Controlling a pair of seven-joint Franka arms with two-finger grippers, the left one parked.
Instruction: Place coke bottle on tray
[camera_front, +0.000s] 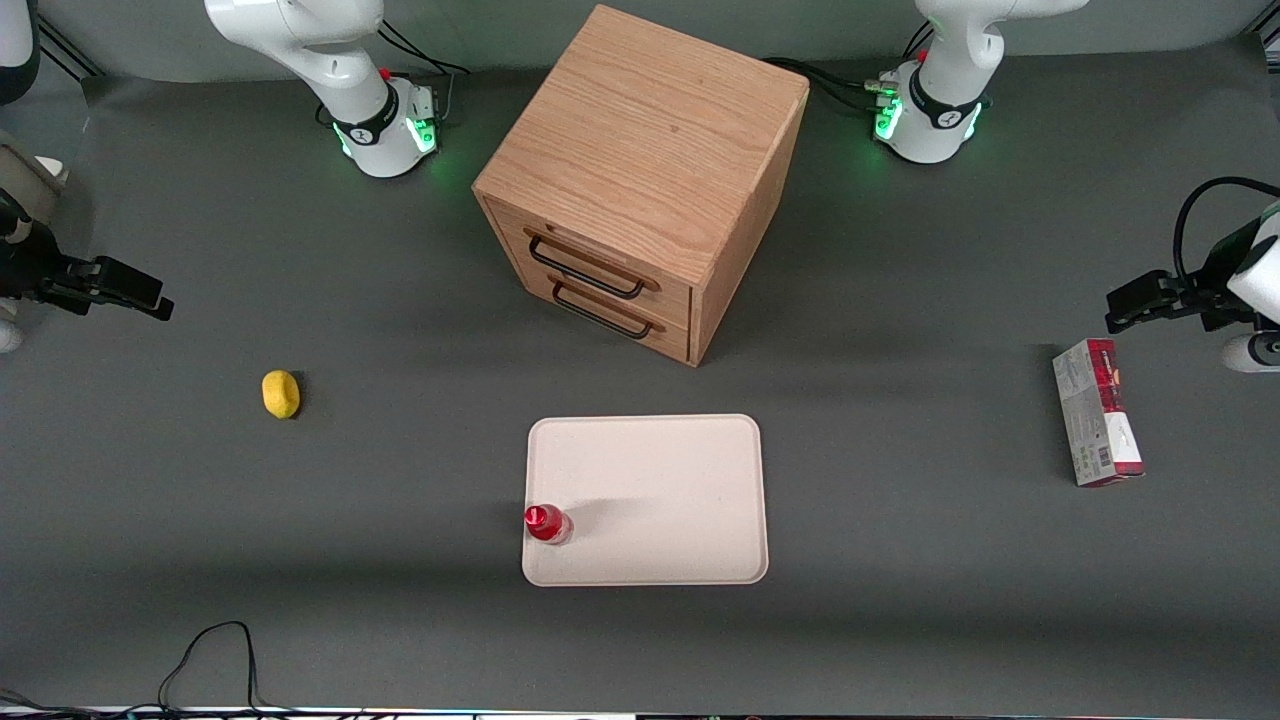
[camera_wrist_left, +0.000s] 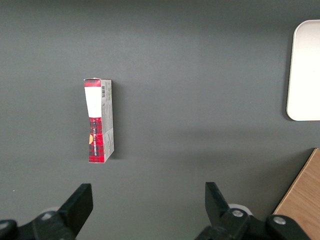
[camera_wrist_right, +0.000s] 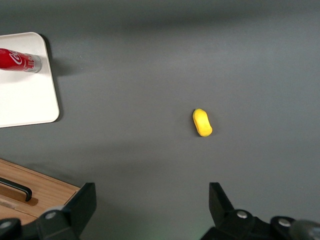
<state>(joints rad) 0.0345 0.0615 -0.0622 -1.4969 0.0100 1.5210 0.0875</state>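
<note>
The coke bottle (camera_front: 547, 523), red with a red cap, stands upright on the cream-white tray (camera_front: 660, 500), in the tray's corner nearest the front camera and toward the working arm's end. The right wrist view shows the same bottle (camera_wrist_right: 17, 61) on a corner of the tray (camera_wrist_right: 25, 100). My gripper (camera_front: 150, 295) hovers well away from both, at the working arm's end of the table, farther from the front camera than the lemon. It is open (camera_wrist_right: 150, 195) and holds nothing; only bare mat lies between its fingers.
A yellow lemon (camera_front: 281, 394) lies on the mat between the gripper and the tray. A wooden drawer cabinet (camera_front: 640, 170) stands farther from the front camera than the tray. A red-and-white carton (camera_front: 1097, 425) lies toward the parked arm's end.
</note>
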